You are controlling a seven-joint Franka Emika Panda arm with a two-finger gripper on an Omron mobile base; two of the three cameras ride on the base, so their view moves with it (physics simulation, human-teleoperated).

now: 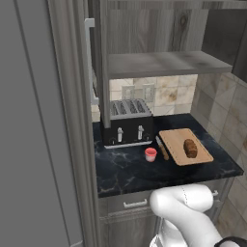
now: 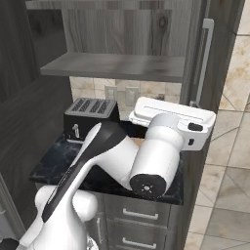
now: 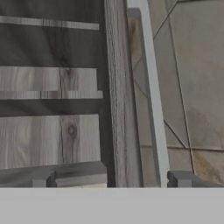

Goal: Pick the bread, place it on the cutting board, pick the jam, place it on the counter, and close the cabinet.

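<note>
The dark brown bread (image 1: 190, 148) lies on the tan cutting board (image 1: 179, 153) at the right of the black counter (image 1: 125, 171). The red jam (image 1: 150, 154) stands on the counter in front of the toaster, left of the board. The cabinet (image 1: 159, 63) above is open, both doors swung out. My gripper (image 3: 111, 180) is open and holds nothing. It looks at the edge of the right door (image 3: 118, 87) and its metal bar handle (image 3: 151, 87), which sits between the two fingertips (image 3: 43, 179). The white hand (image 2: 173, 117) hangs next to that door (image 2: 195, 97).
A black toaster (image 1: 128, 123) stands at the back left of the counter. A wooden-handled knife (image 1: 161, 147) lies between jam and board. The left door (image 1: 102, 58) stands edge-on with its handle (image 1: 89, 62). A tall grey panel (image 1: 34, 144) closes the left; tiled wall is to the right.
</note>
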